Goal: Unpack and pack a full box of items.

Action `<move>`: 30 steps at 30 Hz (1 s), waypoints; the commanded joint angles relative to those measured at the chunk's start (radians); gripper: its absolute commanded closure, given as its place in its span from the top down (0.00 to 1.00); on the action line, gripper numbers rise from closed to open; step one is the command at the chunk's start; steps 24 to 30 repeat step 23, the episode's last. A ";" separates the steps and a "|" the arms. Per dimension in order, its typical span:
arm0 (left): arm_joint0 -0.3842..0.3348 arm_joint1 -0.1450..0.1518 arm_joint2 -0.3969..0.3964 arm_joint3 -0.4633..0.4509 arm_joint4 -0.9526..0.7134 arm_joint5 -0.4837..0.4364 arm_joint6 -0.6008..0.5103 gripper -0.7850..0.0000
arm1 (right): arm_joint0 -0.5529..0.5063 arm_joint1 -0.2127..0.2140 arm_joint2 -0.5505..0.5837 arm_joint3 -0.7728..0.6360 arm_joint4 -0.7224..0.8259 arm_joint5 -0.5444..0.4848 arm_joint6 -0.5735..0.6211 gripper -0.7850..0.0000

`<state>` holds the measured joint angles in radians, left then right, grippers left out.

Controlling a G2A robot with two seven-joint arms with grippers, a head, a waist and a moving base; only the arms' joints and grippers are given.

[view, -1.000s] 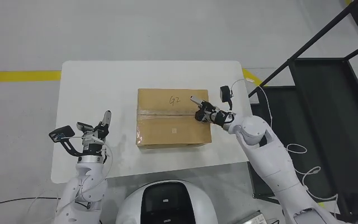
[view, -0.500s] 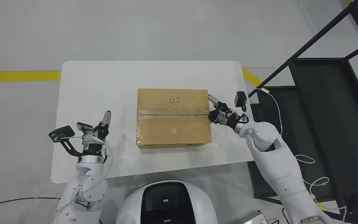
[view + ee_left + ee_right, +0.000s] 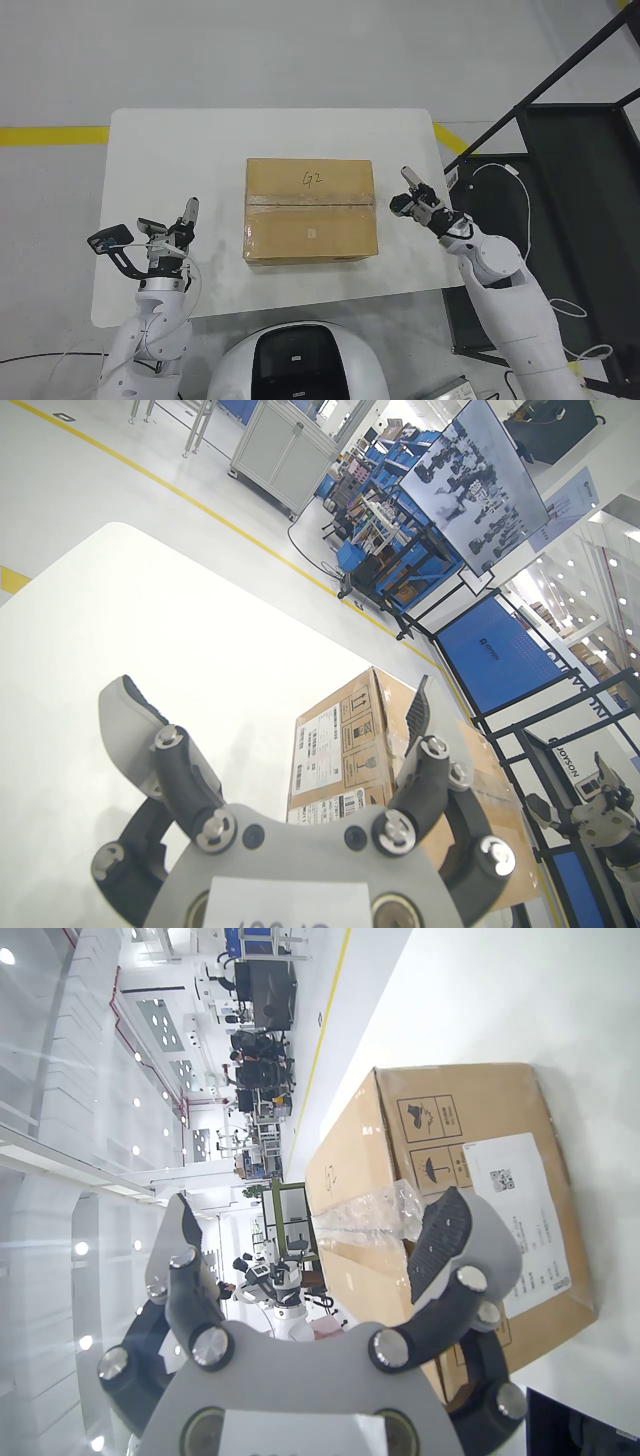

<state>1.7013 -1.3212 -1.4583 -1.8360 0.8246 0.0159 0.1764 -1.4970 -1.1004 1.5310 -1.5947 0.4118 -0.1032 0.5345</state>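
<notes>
The box point(image 3: 310, 210) sits taped shut mid-table. My right gripper point(image 3: 404, 190), jaws apart, hangs just off its right end, where the tape point(image 3: 365, 1213) is crumpled loose. I'd pinch that flap and peel along the seam. My left gripper point(image 3: 170, 220), also apart, sits near the front-left corner, with bare table point(image 3: 180, 150) around.

Box point(image 3: 310, 215) centred on table point(image 3: 180, 160), right jaws just right, seemingly apart, left jaws well left

White table point(image 3: 170, 160), black rack point(image 3: 585, 150), yellow line point(image 3: 50, 135)
</notes>
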 commanded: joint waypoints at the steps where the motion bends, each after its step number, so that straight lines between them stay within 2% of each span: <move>1: 0.000 0.000 0.000 0.000 0.000 0.000 0.000 1.00 | -0.007 -0.001 0.004 -0.006 -0.001 -0.012 -0.012 1.00; 30: 0.000 0.000 0.000 0.000 0.000 0.000 0.000 1.00 | -0.008 -0.001 0.006 -0.007 0.000 -0.022 -0.017 1.00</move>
